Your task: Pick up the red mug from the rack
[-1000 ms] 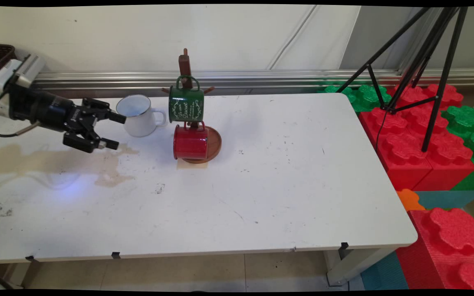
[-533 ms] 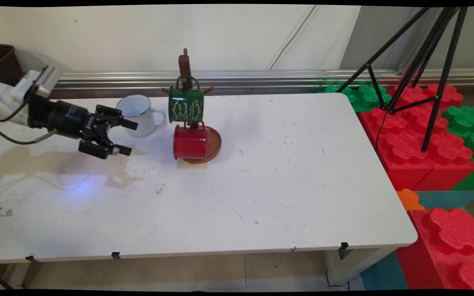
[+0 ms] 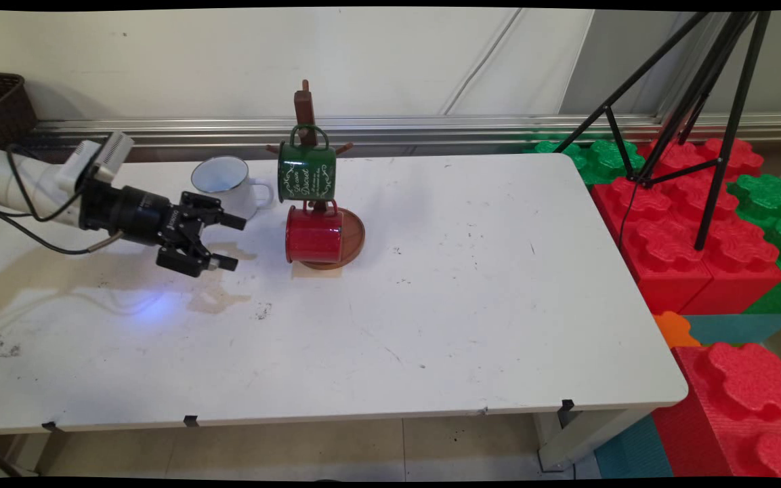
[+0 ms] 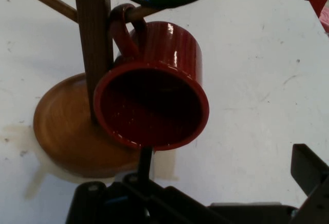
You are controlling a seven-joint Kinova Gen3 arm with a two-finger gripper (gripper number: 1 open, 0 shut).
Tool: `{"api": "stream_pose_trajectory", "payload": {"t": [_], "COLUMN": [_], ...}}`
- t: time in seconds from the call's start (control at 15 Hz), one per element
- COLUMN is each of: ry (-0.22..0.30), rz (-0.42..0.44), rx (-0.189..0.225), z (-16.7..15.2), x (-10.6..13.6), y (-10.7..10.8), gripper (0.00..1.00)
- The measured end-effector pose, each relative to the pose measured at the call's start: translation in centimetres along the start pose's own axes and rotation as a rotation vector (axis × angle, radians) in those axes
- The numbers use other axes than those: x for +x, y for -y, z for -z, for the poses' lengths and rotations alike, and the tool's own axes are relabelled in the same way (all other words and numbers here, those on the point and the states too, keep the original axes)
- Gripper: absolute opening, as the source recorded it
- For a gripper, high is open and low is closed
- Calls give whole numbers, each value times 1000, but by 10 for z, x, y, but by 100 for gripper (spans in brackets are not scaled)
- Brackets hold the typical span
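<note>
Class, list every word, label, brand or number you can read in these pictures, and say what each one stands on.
Green mug hanging on the wooden mug tree: white ornamental script, too small to read for certain.
Wrist behind the hand: a small pale mark, too small to read.
Red mug, white mug, table: no text visible.
</note>
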Motion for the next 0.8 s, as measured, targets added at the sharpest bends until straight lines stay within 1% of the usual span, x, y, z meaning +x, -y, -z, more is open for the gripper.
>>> {"api": "stream_pose_trajectory", "payload": {"t": [0.47, 0.8], "ry": [-11, -27], "rz": [15, 31], "rx": [-8, -15], "z": [-19, -30], "x": [-15, -20], "y": [3, 3], "gripper": [100, 100]}}
